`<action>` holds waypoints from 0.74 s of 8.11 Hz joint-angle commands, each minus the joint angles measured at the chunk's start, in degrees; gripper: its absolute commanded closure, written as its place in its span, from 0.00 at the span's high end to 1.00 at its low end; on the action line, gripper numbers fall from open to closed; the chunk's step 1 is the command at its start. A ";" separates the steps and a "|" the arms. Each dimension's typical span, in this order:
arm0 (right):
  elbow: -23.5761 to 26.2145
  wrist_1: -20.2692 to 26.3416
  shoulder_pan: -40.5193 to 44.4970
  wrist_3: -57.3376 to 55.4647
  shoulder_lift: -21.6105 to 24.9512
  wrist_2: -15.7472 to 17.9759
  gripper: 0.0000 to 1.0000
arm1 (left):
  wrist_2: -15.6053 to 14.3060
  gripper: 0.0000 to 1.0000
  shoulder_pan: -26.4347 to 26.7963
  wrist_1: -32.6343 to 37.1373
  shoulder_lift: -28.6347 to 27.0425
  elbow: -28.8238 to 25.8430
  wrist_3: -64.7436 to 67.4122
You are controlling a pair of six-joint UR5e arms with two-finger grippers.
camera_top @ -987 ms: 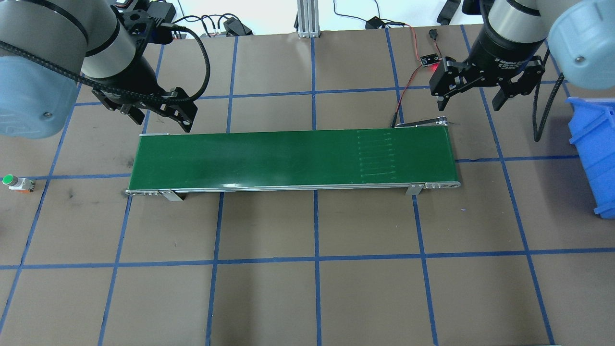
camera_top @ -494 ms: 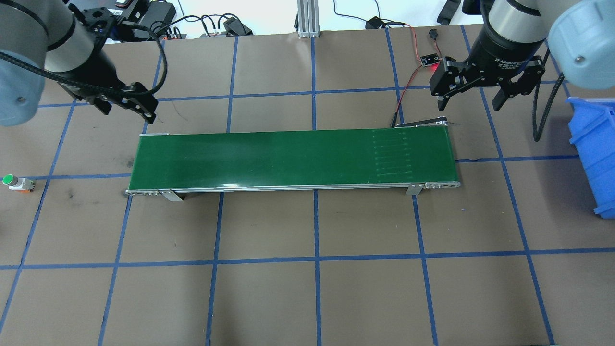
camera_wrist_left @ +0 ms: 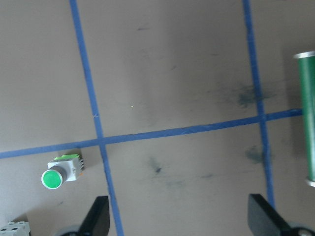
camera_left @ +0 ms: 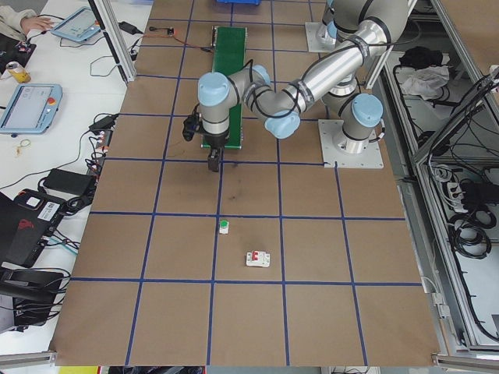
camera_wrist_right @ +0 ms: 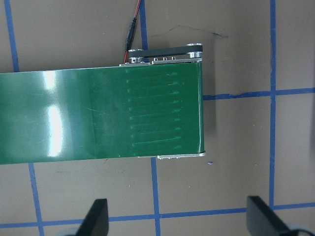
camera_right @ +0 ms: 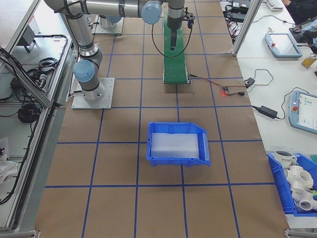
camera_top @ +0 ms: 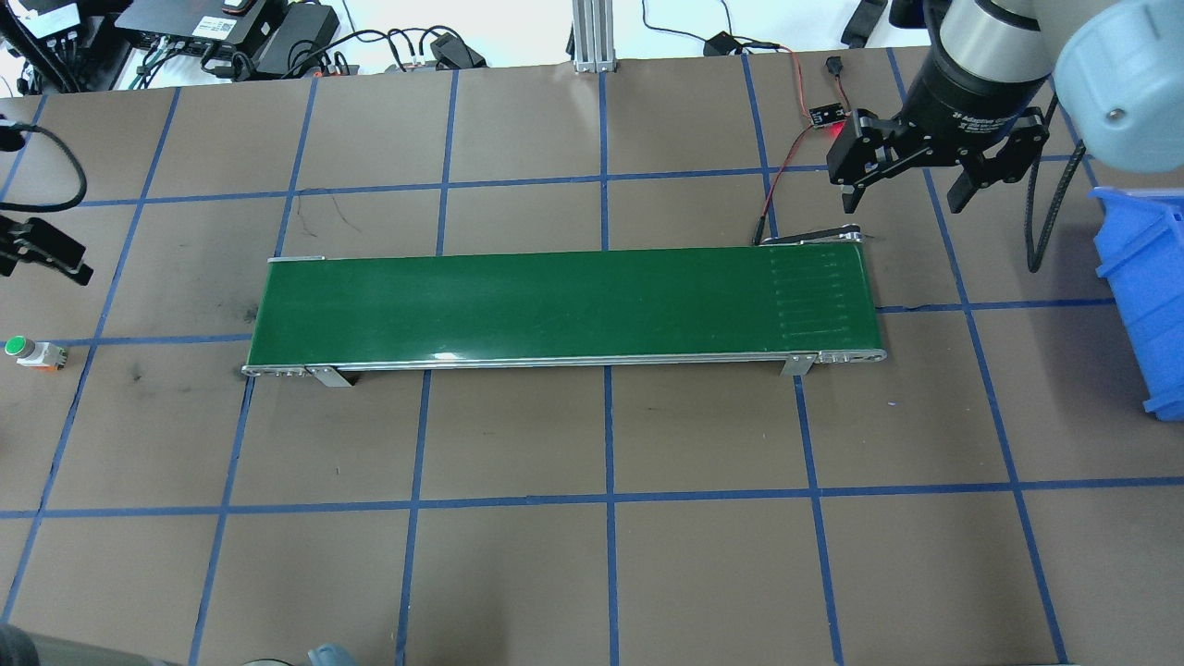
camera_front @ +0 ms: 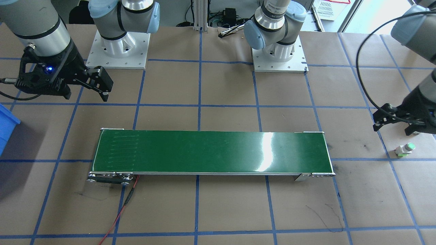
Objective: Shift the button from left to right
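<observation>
Lying alone, one button (camera_wrist_left: 61, 173) (two grippers spread, both clear).

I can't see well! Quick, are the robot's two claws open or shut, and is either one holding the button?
Left gripper: open, holding nothing; the button lies on the table.
Right gripper: open, holding nothing.

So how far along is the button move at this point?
Nothing looks done yet: the green-capped push-button switch lies on the brown paper past the green conveyor belt's left end. In hand: the left gripper, open, hangs near it without touching. Left: grasp, place on belt, transfer right. The right gripper waits open, empty.
</observation>
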State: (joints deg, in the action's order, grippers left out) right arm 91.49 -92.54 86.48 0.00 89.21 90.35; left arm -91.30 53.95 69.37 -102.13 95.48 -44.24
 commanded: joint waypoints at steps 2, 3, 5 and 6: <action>0.00 0.08 0.00 0.00 0.00 0.00 1.00 | -0.63 1.00 -7.79 -4.76 -7.98 -0.56 -5.67; 0.00 0.08 0.00 0.00 0.00 0.00 1.00 | -1.51 1.00 -10.24 -5.81 -9.56 -0.64 -7.94; 0.00 0.08 0.00 0.00 0.00 0.00 1.00 | -1.60 1.00 -12.98 -10.72 -12.38 -1.00 -12.61; 0.00 0.08 0.00 0.00 0.00 0.00 1.00 | -1.60 1.00 -13.52 -11.35 -14.13 -1.17 -12.71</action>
State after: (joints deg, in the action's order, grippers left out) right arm 91.49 -92.46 86.48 0.00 89.21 90.35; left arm -92.79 42.17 60.69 -113.34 94.62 -55.13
